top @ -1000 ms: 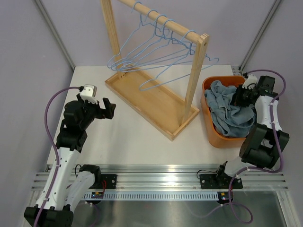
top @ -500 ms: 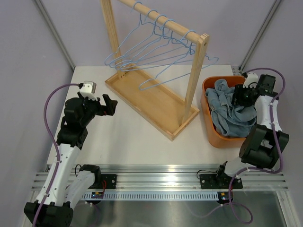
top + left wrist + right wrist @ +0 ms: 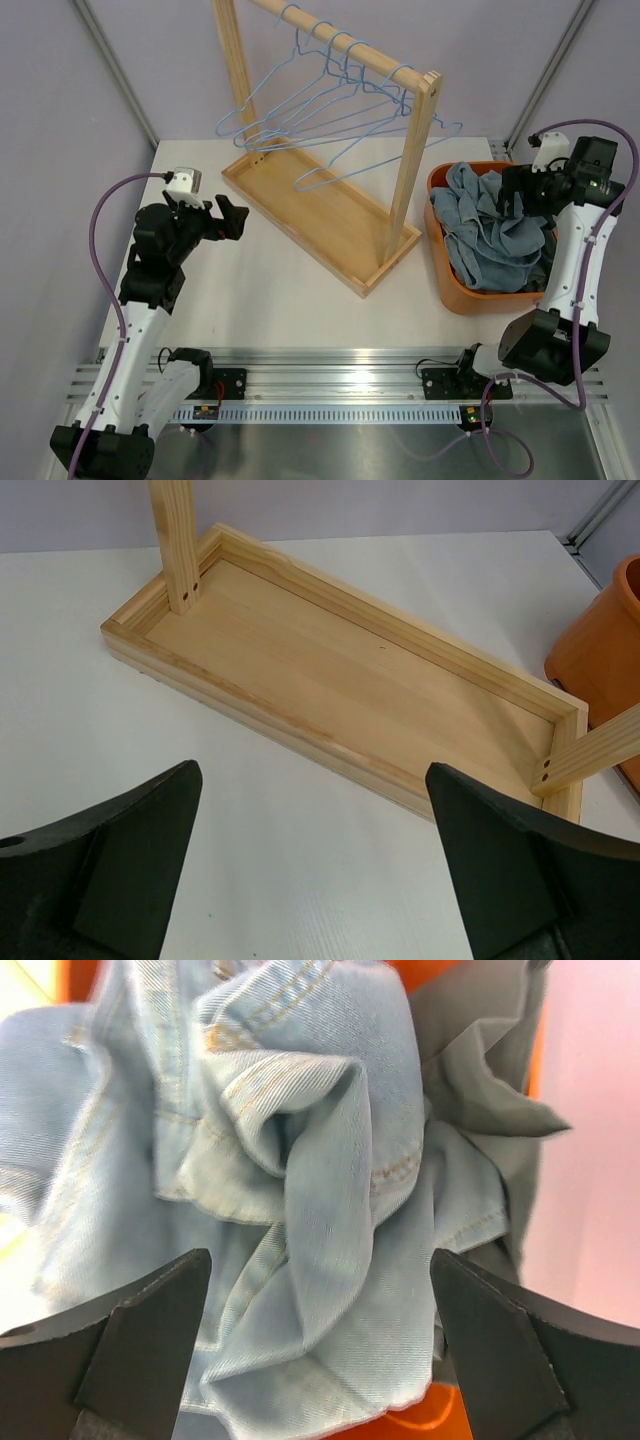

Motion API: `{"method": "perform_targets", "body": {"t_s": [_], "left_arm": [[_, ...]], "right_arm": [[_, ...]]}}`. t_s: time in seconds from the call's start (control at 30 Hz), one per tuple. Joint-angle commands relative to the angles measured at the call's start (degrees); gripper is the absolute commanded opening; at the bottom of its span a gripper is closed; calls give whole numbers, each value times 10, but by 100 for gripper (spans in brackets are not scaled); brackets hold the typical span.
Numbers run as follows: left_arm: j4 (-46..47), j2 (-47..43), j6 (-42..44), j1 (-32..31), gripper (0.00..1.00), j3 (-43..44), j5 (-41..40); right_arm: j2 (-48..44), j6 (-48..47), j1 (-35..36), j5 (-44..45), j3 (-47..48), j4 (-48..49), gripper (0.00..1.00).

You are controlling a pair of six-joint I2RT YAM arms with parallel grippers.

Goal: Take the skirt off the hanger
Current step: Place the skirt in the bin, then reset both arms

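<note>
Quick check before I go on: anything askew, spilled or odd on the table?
Nothing spilled or damaged. The denim skirt lies crumpled in the orange bin, and the blue hangers on the wooden rack hang bare, splayed at uneven angles.

Soft, light-blue denim cloth forms the skirt [image 3: 300,1190], a matt twill weave with raised stitched seams, crumpled in a smooth, slightly glossy orange plastic bin [image 3: 455,290] at right. The rack [image 3: 330,670] is pale bare wood, sanded smooth with visible grain. Its hangers [image 3: 352,62] are thin blue coated wire. The table [image 3: 290,300] is matt white. The left gripper [image 3: 312,775] and right gripper [image 3: 320,1260] have matt black plastic fingers. A brushed metal rail [image 3: 340,378] runs along the near edge.
</note>
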Motion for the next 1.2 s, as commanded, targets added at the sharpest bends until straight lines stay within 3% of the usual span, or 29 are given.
{"method": "perform_targets", "body": {"t_s": [0.0,0.17,0.4,0.67,1.17], "left_arm": [[34,-11,0,2,99,26,6],[20,-11,-4,2,99,30,10],[-12,-8,-3,2,99,49,9],[-39,-13,-7,2,99,67,-5],[-32,-35,-31,2,99,36,-13]], "right_arm": [[-28,-4,0,-11,50,-43,100],[-55,6,0,-49,97,-45,100],[-129,92,0,-47,48,53,99],[-220,182,0,18,-57,176,99],[-242,227,0,84,-79,163,99]]}}
